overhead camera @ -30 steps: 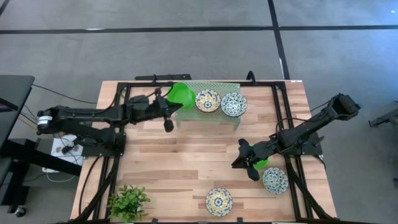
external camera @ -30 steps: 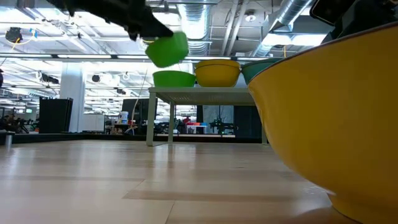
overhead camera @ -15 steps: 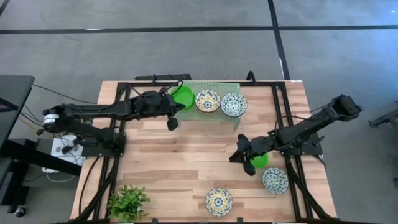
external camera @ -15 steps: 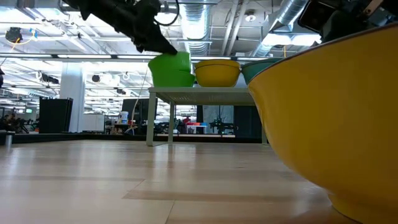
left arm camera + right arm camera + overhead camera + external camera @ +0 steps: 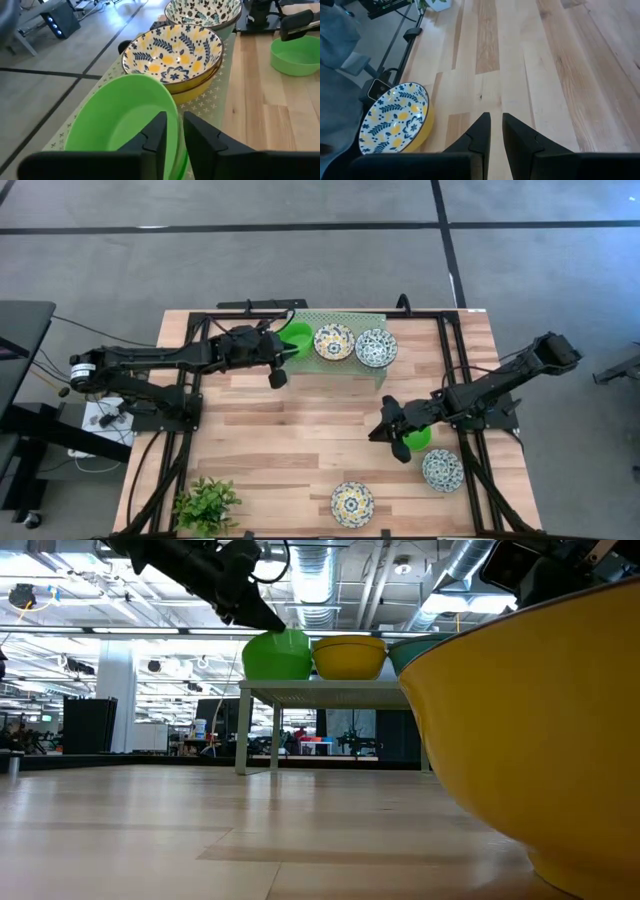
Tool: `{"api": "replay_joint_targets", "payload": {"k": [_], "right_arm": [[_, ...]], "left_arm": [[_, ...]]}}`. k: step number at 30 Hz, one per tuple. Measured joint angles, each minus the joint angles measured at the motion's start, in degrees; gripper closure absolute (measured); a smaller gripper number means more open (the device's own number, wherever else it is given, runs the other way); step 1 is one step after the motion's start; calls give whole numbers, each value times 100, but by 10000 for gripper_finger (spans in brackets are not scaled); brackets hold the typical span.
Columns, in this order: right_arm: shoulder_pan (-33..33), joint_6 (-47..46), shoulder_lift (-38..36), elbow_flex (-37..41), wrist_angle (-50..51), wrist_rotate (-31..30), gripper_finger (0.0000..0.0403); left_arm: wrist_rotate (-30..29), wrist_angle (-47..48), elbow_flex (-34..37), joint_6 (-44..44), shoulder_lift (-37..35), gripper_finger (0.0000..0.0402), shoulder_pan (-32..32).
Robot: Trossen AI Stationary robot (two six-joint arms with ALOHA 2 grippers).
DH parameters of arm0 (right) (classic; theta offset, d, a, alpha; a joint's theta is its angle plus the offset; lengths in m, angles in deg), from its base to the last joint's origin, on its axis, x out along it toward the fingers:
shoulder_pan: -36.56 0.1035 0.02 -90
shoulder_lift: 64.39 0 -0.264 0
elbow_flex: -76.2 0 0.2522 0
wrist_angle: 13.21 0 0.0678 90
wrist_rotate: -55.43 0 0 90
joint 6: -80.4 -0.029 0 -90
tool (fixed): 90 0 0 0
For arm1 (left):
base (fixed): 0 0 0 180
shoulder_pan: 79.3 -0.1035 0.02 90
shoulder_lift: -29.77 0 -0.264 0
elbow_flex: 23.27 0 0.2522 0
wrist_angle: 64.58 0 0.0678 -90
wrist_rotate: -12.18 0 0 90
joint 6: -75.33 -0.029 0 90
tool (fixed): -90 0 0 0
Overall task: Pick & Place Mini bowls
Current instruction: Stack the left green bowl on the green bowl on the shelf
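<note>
More than six mini bowls I count: three plain green, the rest floral. My left gripper (image 5: pixel 171 131) straddles the green bowl's (image 5: pixel 120 115) rim on the rack (image 5: pixel 340 365), jaws slightly apart.

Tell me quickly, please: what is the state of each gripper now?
Left gripper: at the rim of the green bowl on the rack; slightly open.
Right gripper: at a second green bowl; slightly open.
</note>
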Motion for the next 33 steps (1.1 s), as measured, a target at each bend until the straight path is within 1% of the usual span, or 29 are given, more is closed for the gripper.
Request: {"api": "replay_joint_targets", "payload": {"k": [4, 7, 10, 15, 25, 33], "right_arm": [[0, 0, 0, 0, 0, 0, 358], [0, 0, 0, 0, 0, 0, 358], [0, 0, 0, 0, 0, 0, 358], [11, 0, 0, 0, 7, 2, 358], [11, -2, 0, 0, 9, 2, 358], [11, -2, 0, 0, 9, 2, 358]], "left_arm": [[0, -50, 0, -24, 0, 315, 0], [1, -48, 0, -43, 0, 313, 5], [1, -4, 0, -240, 11, 332, 5], [11, 34, 0, -313, 26, 391, 7], [4, 40, 0, -325, 24, 393, 5], [7, 299, 0, -325, 24, 391, 7]]}}
